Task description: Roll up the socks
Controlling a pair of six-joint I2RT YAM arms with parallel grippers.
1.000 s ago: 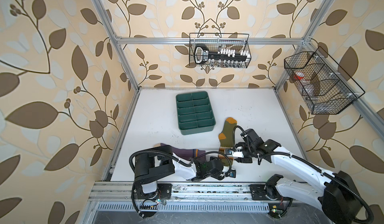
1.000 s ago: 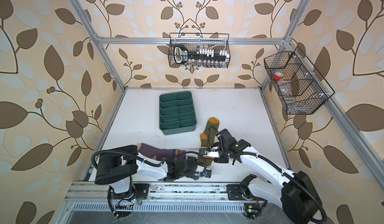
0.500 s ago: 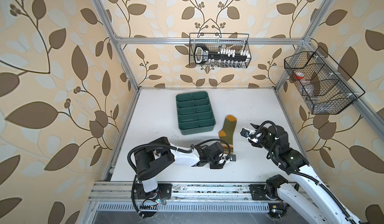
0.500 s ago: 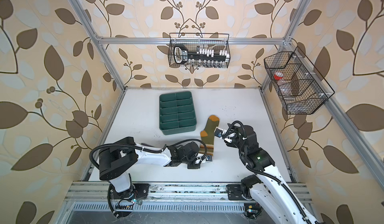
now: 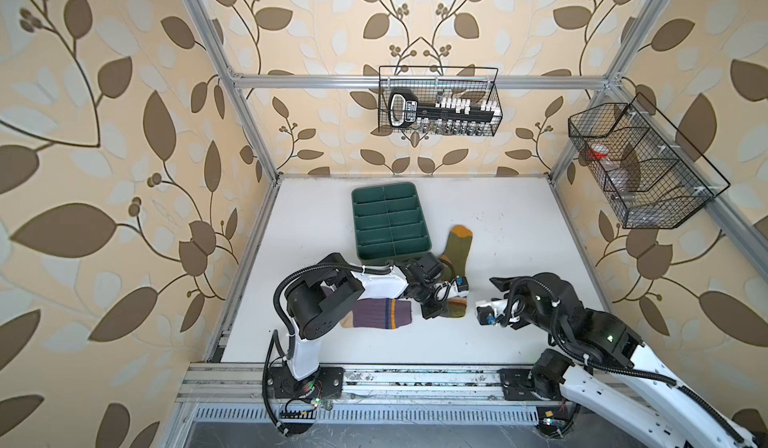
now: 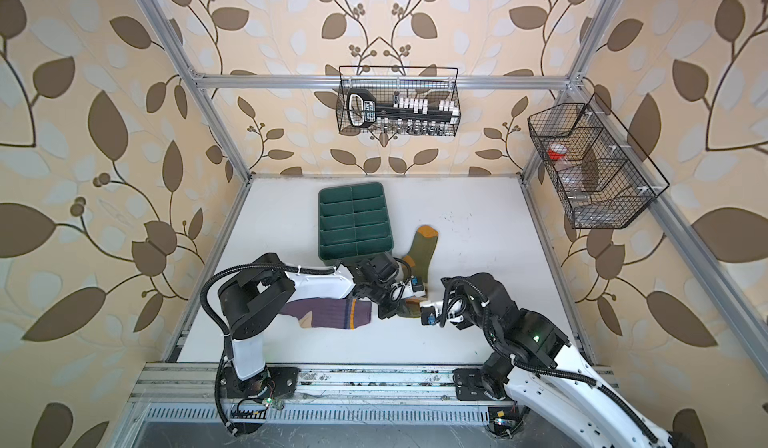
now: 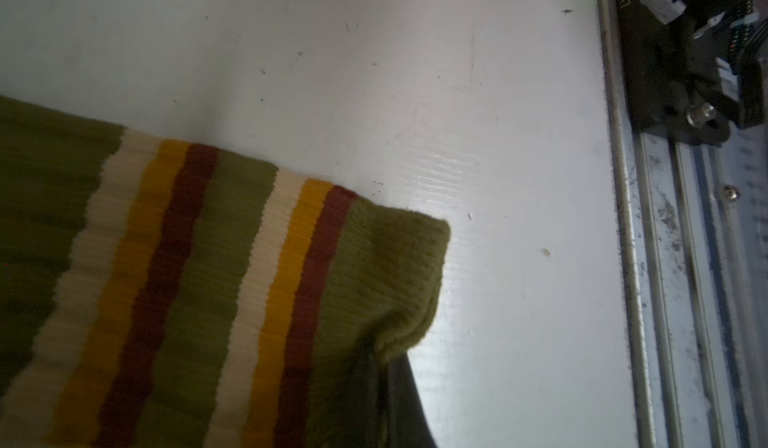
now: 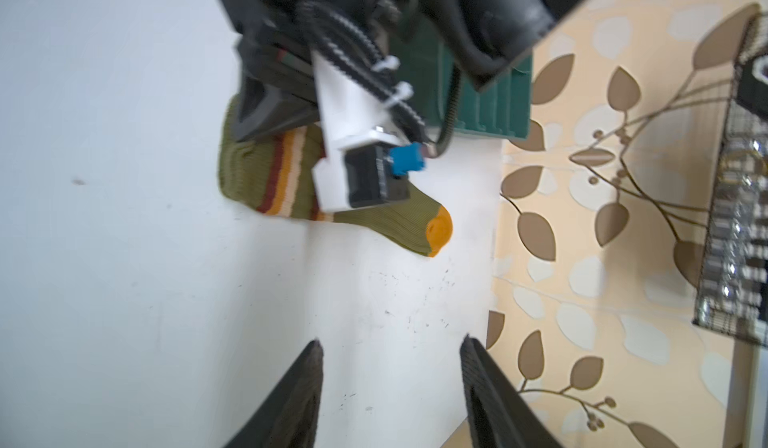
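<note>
The left gripper (image 5: 430, 312) is clamped shut on the cuff end of the olive sock (image 5: 456, 255). In the left wrist view the striped cuff (cream, mustard and brown bands) is seen draped over a dark finger (image 7: 400, 408). From the cuff, the sock is laid out along the white table (image 5: 519, 226) toward the back wall. Its mustard toe is farthest from the gripper, and its heel is just beside the near corner of the dark green tray (image 5: 395, 255). The purple sock (image 5: 376, 313) is laid flat on the table to the left of the gripper, with its navy-yellow cuff stripes turned toward it and its other end partly covered by the left arm. Whether that cuff touches the gripper cannot be told. The right gripper (image 8: 388, 342) is positioned to the right of the olive sock, apart from it — its jaws are parted, and only bare table is seen between the fingers.
</note>
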